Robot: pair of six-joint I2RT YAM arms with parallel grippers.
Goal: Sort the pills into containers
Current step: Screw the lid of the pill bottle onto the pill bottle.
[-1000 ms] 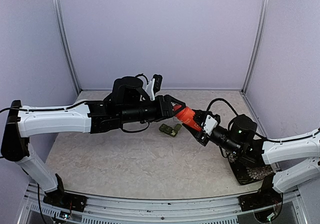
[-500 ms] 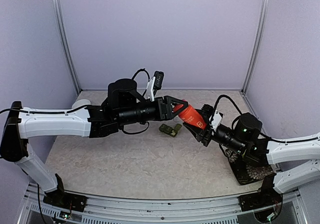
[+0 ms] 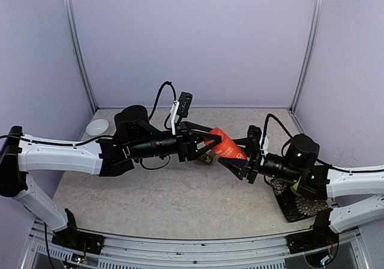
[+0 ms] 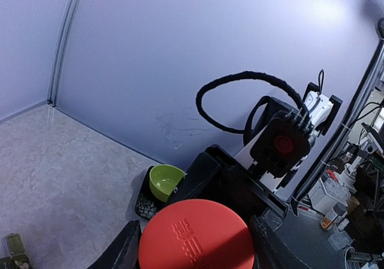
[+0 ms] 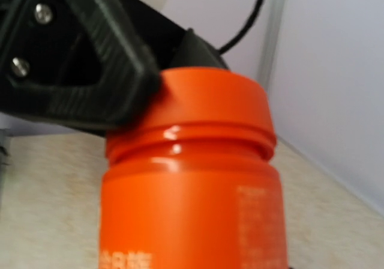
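Pill box (image 4: 13, 245) on marbled beige table (image 3: 150, 191); lilac walls (image 3: 192, 41).

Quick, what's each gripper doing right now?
Left gripper: closed on the cap of the red-orange bottle.
Right gripper: closed on the bottle's body.

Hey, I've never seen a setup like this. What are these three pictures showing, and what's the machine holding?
It's two robot arms bolted to a table, each ending in a two-finger gripper. The wide picture looks down from above and behind; the other two come from cameras on each wrist. Both arms share one red-orange bottle in mid-air: the left gripper clamps its cap, the right gripper its body. On the table lie a dark green pill box, a white bowl and a lime-green bowl on a dark mat.
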